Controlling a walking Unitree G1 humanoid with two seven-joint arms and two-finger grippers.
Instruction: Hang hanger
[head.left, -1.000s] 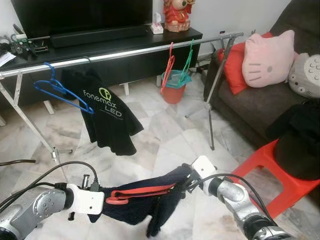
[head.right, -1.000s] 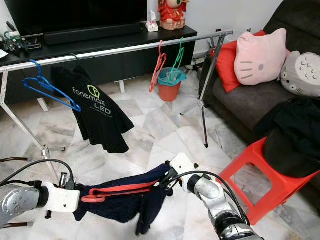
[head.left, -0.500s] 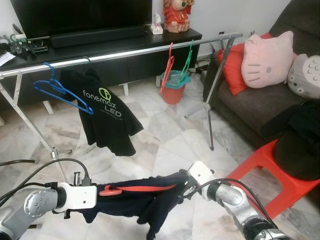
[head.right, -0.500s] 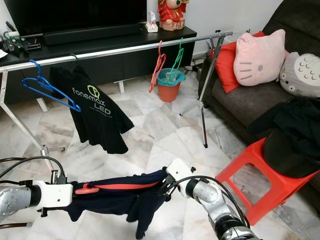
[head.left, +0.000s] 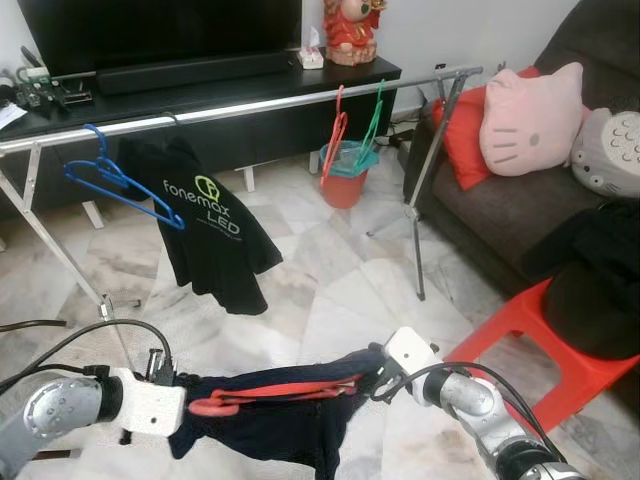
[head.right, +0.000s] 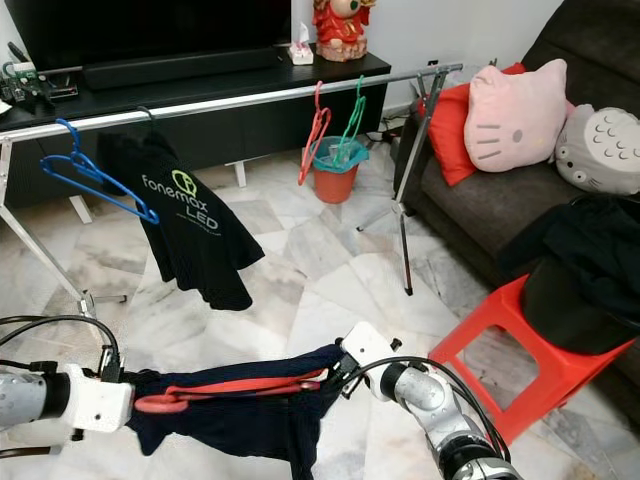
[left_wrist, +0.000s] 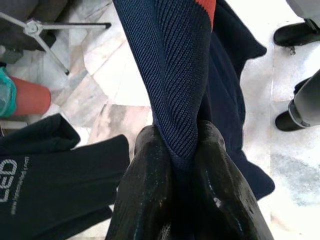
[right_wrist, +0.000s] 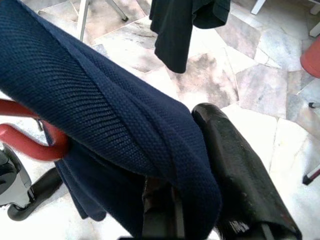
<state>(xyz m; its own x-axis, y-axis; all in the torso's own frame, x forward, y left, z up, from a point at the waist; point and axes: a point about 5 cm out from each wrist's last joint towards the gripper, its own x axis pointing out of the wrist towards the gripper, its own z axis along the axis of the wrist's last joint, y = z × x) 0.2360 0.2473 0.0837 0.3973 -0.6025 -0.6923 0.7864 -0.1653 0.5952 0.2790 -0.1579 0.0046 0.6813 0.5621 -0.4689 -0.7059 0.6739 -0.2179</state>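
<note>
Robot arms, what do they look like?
Both arms are shiny silver tubes with round joints. Each wrist has a white boxy block, and black cables loop along them. The left gripper and right gripper have long, glossy black fingers.

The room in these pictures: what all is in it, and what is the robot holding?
Clothes rail: one, silver, before the TV stand.
Blue hanger: one, on the rail.
Black T-shirt: one, hanging on the rail.
Red hanger and green hanger: one each, on the rail.
Bucket: one, red, on the floor.
Stool: one, red, dark clothes on it.
Cat cushion: one, pink, on the sofa.
Navy garment: one, with a red held hanger in it.
Left gripper, right gripper: each clamped on the garment.
</note>
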